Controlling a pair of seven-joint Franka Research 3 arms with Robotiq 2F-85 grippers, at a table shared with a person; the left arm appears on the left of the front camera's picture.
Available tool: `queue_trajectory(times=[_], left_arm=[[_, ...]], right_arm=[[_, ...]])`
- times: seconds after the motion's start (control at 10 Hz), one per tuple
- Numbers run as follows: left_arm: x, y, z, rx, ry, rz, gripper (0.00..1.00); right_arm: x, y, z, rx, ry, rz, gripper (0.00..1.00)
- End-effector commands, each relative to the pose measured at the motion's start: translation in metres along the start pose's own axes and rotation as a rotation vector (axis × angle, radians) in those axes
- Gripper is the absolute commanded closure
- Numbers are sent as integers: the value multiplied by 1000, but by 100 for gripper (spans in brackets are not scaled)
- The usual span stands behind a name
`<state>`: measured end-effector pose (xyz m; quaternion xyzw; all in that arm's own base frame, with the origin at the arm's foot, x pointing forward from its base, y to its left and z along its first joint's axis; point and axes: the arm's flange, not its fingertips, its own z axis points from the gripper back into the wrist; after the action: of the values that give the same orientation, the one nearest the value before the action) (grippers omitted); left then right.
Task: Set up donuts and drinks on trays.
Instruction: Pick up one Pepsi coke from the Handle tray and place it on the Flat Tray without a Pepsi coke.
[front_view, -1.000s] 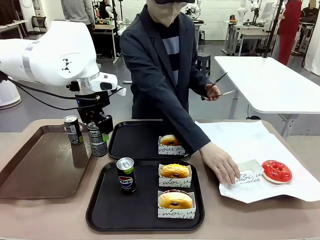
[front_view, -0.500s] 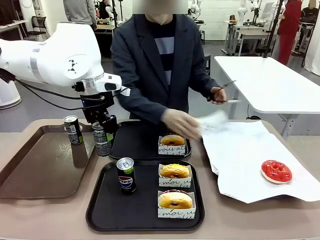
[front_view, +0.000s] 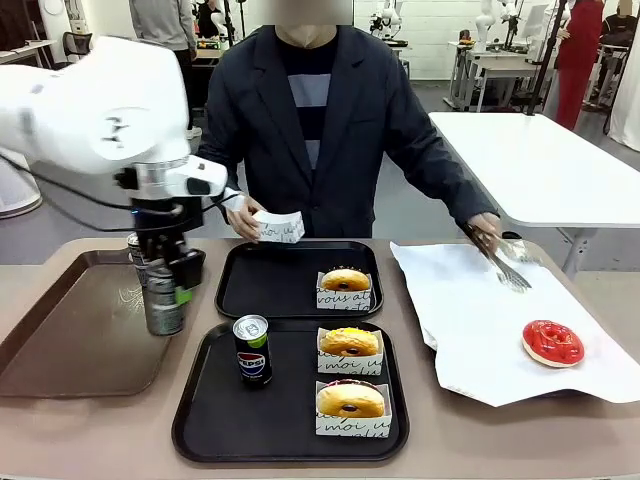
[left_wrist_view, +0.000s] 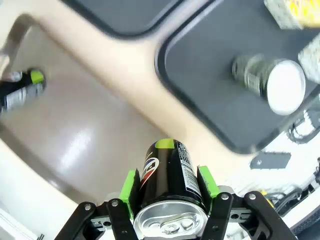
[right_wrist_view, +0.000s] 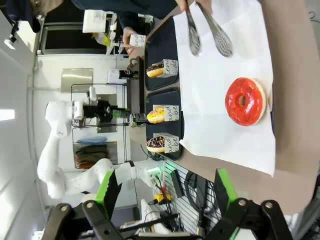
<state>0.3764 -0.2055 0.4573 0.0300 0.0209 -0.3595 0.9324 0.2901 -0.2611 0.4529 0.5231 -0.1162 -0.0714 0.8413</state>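
My left gripper (front_view: 168, 283) is shut on a slim black can (front_view: 163, 303), held upright just above the right edge of the brown tray (front_view: 70, 340). In the left wrist view the green pads (left_wrist_view: 129, 186) clamp this can (left_wrist_view: 167, 172). A Pepsi can (front_view: 251, 350) and two sleeved donuts (front_view: 349, 344) stand on the near black tray (front_view: 210, 410). One sleeved donut (front_view: 345, 283) sits on the far black tray (front_view: 265, 280). A red donut (front_view: 552, 342) lies on white paper (front_view: 470, 310). My right gripper (right_wrist_view: 165, 200) is open, above the table edge near that red donut (right_wrist_view: 244, 100).
Another can (front_view: 134, 247) stands on the brown tray behind my left gripper. The person across the table holds a paper sleeve (front_view: 278, 228) in one hand and tongs (front_view: 500, 262) over the white paper in the other. A white table (front_view: 540, 160) stands behind at the right.
My left gripper carried the can left, from beside the far black tray to over the brown tray's edge. The person lifted a sleeve off the paper and lowered the tongs to the paper.
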Motion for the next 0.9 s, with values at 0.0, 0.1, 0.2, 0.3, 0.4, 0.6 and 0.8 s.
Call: queue_trajectory(times=[0.0, 0.1, 0.2, 0.3, 0.4, 0.6, 0.8], left_arm=[[-40, -3, 9, 18, -55, -21, 41], [-33, -1, 5, 9, -25, -21, 41], [-27, -2, 0, 20, -13, -17, 41], [-24, 1, 1, 24, -9, -14, 41], [-24, 4, 1, 22, -15, -4, 41], [-23, 9, 1, 11, -12, 2, 41], [-19, 12, -2, 7, -3, -2, 41]], right_arm=[[1, 0, 1, 16, -6, 17, 0], [1, 0, 1, 16, -6, 17, 0], [1, 0, 1, 16, -6, 17, 0], [1, 0, 1, 16, -6, 17, 0], [1, 0, 1, 16, -6, 17, 0], [1, 0, 1, 16, -6, 17, 0], [1, 0, 1, 16, -6, 17, 0]])
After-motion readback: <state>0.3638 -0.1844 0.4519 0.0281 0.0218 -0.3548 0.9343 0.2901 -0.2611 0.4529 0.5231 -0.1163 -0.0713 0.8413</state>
